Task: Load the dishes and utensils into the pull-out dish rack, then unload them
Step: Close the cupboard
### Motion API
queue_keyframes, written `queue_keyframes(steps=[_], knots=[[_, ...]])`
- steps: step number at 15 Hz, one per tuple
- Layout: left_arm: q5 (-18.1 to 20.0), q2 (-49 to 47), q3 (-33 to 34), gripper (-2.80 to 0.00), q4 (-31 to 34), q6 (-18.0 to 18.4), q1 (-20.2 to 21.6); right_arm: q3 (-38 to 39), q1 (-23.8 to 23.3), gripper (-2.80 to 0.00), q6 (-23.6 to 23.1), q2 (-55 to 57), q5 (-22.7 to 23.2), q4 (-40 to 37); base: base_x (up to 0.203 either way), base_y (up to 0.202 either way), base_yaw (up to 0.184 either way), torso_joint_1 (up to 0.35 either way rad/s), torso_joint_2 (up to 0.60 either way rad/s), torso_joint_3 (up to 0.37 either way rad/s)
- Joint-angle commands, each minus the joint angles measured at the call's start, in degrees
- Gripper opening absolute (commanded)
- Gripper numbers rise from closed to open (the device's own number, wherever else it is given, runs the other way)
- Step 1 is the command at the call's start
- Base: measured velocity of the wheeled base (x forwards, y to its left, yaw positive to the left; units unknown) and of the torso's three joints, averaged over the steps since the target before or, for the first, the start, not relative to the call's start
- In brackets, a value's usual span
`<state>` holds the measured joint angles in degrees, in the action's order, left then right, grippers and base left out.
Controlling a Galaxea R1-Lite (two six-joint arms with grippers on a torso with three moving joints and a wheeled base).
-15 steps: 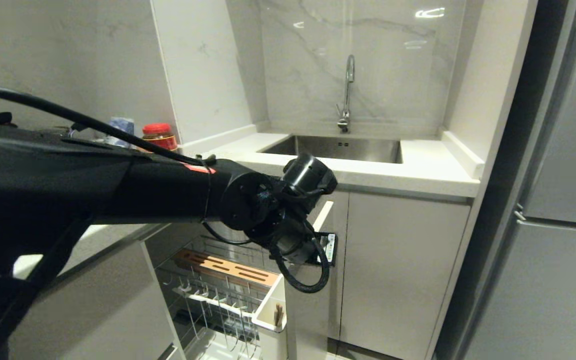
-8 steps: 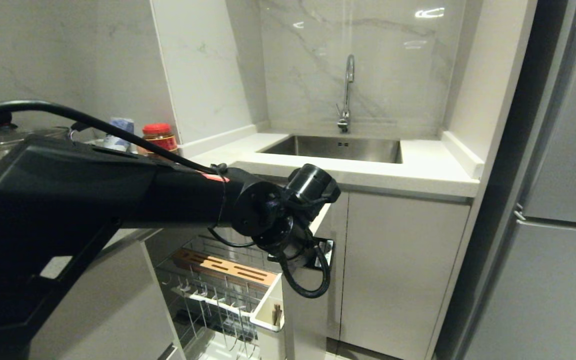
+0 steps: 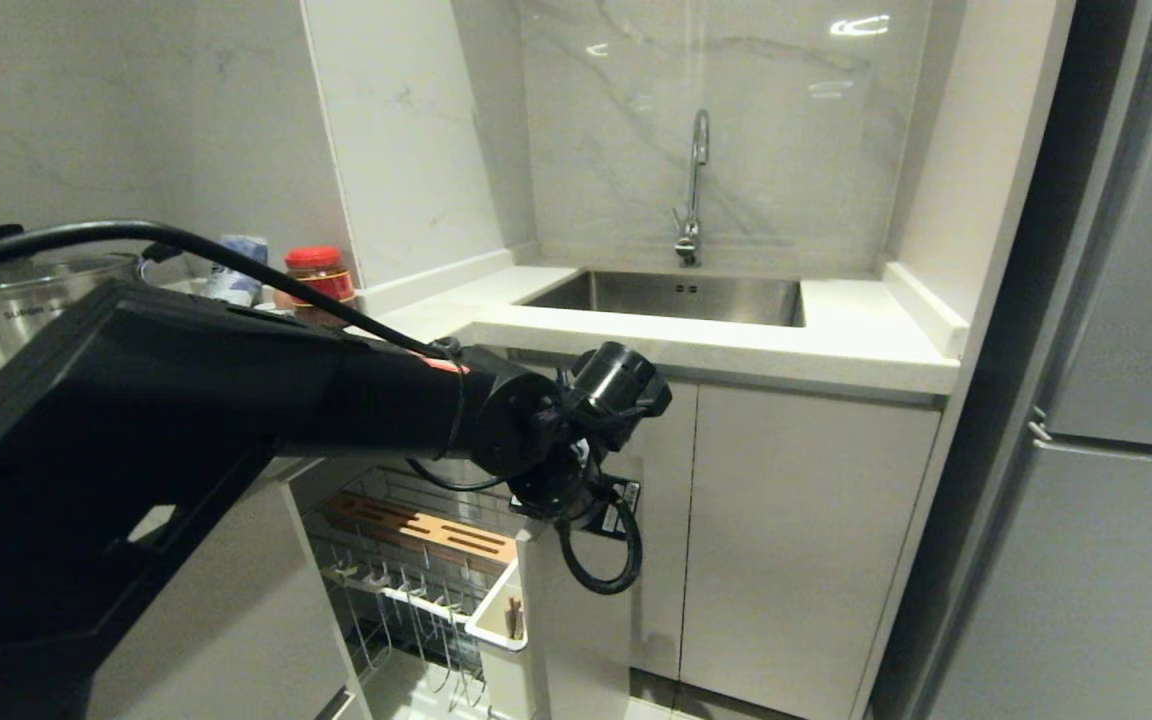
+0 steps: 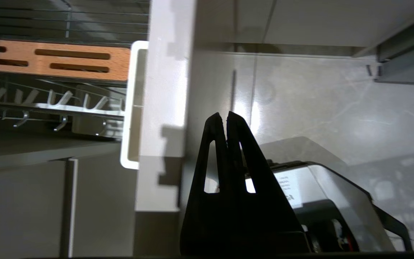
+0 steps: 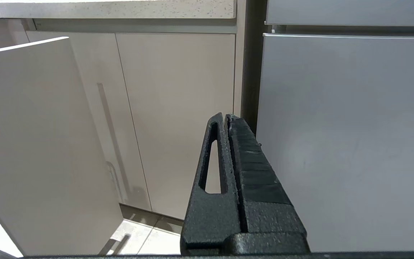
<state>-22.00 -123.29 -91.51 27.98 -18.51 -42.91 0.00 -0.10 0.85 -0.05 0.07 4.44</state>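
The pull-out dish rack (image 3: pixel 386 490) stands partly out of the lower cabinet, showing its wooden strip (image 3: pixel 416 525), plate prongs (image 4: pixel 67 100) and white utensil cup (image 3: pixel 496 625). Light wooden chopsticks (image 3: pixel 514 620) stick up in the cup. My left gripper (image 4: pixel 226 115) is shut and empty, its tips pointing down the outer face of the white front panel (image 3: pixel 581 620); I cannot tell whether they touch it. The dishes are out of view. My right gripper (image 5: pixel 226 116) hangs shut and parked low before the cabinet doors.
A steel pot (image 3: pixel 6 310) and a red-lidded jar (image 3: pixel 319 272) stand on the left counter. The sink (image 3: pixel 676 297) with its faucet (image 3: pixel 694 190) lies behind. A grey fridge (image 3: pixel 1116 400) closes the right side, next to a cabinet door (image 3: pixel 796 550).
The rack has slid back toward the cabinet, with less of the basket showing. My left wrist has followed the front panel inward and a little lower, its gripper staying shut. The right arm is still.
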Motion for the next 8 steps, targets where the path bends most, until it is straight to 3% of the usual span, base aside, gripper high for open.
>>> queue_keyframes(steps=[1, 8], knots=[[-1.8, -1.39, -0.54, -2.8, 0.06, 0.3, 1.1, 1.49, 0.01, -2.8, 0.03, -0.04, 0.01, 0.05, 0.0, 0.0, 0.0, 0.0, 0.0, 0.0], [-7.59, -2.33, -1.47, -2.8, 0.23, 2.52, 4.98, 1.49, 0.01, -2.8, 0.03, -0.04, 0.01, 0.05, 0.0, 0.0, 0.0, 0.0, 0.0, 0.0]])
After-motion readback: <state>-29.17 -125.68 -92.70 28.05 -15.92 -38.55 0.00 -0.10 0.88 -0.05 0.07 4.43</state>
